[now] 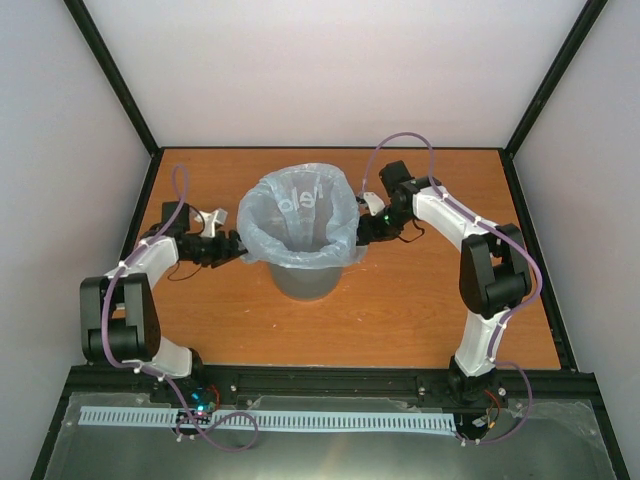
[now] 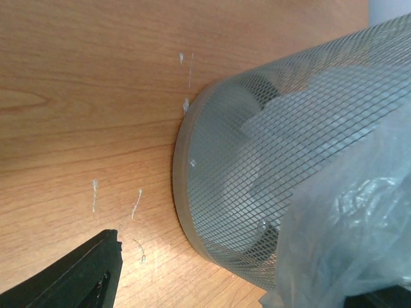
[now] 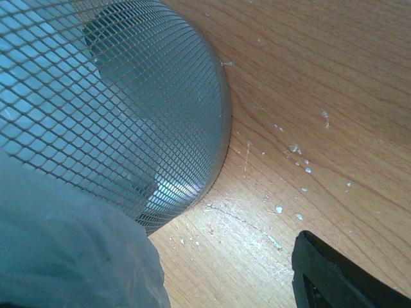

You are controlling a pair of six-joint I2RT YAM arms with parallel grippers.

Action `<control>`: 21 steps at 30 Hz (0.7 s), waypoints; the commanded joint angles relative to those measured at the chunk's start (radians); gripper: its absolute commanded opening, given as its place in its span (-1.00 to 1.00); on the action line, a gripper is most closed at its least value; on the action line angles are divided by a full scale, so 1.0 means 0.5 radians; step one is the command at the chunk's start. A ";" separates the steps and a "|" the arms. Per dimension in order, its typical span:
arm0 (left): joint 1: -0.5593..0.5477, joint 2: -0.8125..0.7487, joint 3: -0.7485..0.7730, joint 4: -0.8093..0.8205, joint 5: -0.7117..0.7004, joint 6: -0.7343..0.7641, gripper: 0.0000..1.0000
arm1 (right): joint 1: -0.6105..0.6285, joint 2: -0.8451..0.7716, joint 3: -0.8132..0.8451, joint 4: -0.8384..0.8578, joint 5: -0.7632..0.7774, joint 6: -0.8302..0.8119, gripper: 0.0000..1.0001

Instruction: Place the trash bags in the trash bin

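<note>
A grey mesh trash bin [image 1: 305, 282] stands upright mid-table, lined with a translucent bluish trash bag [image 1: 300, 205] whose edge is folded down over the rim. My left gripper [image 1: 232, 247] is against the bin's left side at the bag's hem, and my right gripper [image 1: 362, 228] is at its right side. In the left wrist view the bin [image 2: 257, 160] and the bag [image 2: 347, 212] lie between widely spread jaws of the left gripper [image 2: 237, 273]. In the right wrist view the bin [image 3: 96, 96] and bag [image 3: 64, 244] fill the left; the right gripper [image 3: 160, 276] shows one finger [image 3: 340, 276], its other hidden by the bag.
The wooden table [image 1: 420, 310] is boxed in by white walls with black corner posts [image 1: 115, 75]. A black rail [image 1: 330, 382] carrying both arm bases runs along the near edge. Scratches and white flecks [image 3: 289, 154] mark the wood beside the bin's base.
</note>
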 commanded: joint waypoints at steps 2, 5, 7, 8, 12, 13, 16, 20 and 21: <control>-0.119 0.081 -0.018 0.053 -0.109 0.017 0.47 | 0.037 0.052 0.009 0.019 0.050 0.000 0.45; -0.143 0.144 0.020 0.018 -0.268 -0.012 0.51 | 0.038 0.063 0.014 0.021 0.100 0.011 0.45; -0.143 0.227 0.083 -0.054 -0.370 -0.021 0.53 | 0.039 0.074 0.013 0.013 0.149 0.014 0.45; -0.144 0.266 0.123 -0.093 -0.389 0.005 0.53 | 0.042 0.075 0.009 0.009 0.167 0.012 0.45; -0.146 0.306 0.249 -0.191 -0.454 0.093 0.52 | 0.039 0.054 0.027 0.011 0.186 -0.004 0.45; -0.146 0.295 0.270 -0.195 -0.435 0.105 0.52 | 0.042 0.041 0.040 0.012 0.181 -0.011 0.45; -0.145 0.227 0.295 -0.178 -0.326 0.119 0.55 | 0.038 -0.006 0.100 0.012 0.175 -0.041 0.45; -0.146 0.112 0.289 -0.185 -0.287 0.146 0.58 | 0.034 -0.105 0.145 -0.008 0.202 -0.089 0.47; -0.142 0.094 0.291 -0.199 -0.286 0.159 0.59 | 0.031 -0.133 0.138 -0.013 0.207 -0.097 0.48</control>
